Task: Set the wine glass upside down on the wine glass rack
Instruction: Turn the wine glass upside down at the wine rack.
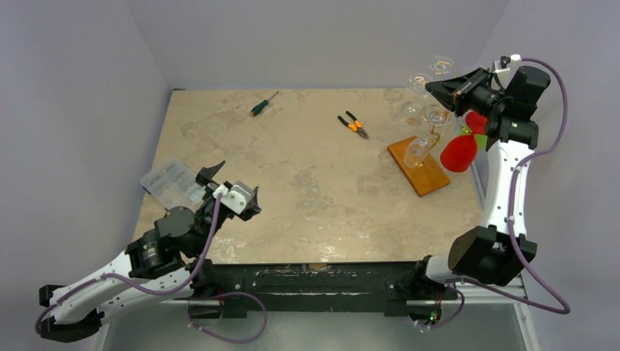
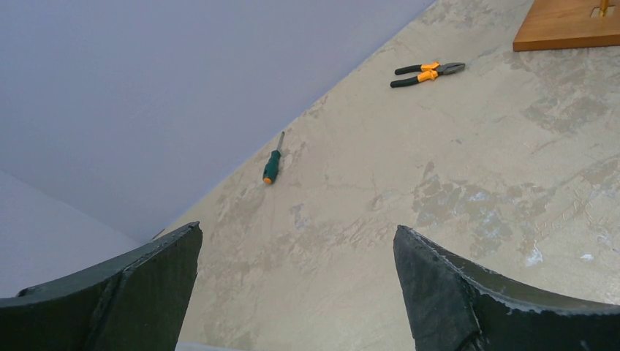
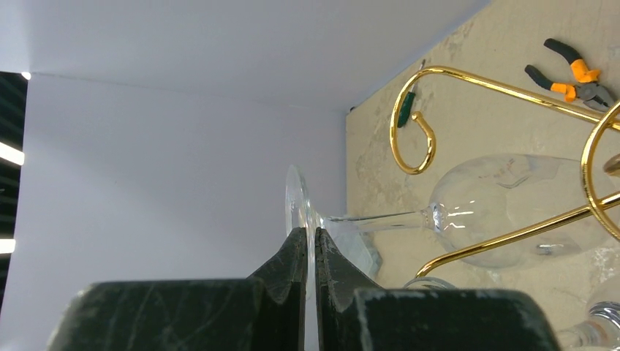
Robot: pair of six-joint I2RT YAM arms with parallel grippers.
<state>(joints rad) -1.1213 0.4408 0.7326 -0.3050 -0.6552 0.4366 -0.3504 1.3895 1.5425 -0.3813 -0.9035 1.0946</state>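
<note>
Okay, my right gripper (image 3: 314, 240) pinches the wine glass (image 3: 504, 197) by its foot, stem pointing down, bowl between the wine glass rack (image 3: 433, 142) arms.

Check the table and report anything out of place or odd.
A green screwdriver and orange-handled pliers lie on the table, unrelated to glassware. A red object shows beside the wine glass rack; I cannot identify it. The wine glass, its foot pinched in the jaws of the right gripper, looks intact; nothing spilled.
</note>
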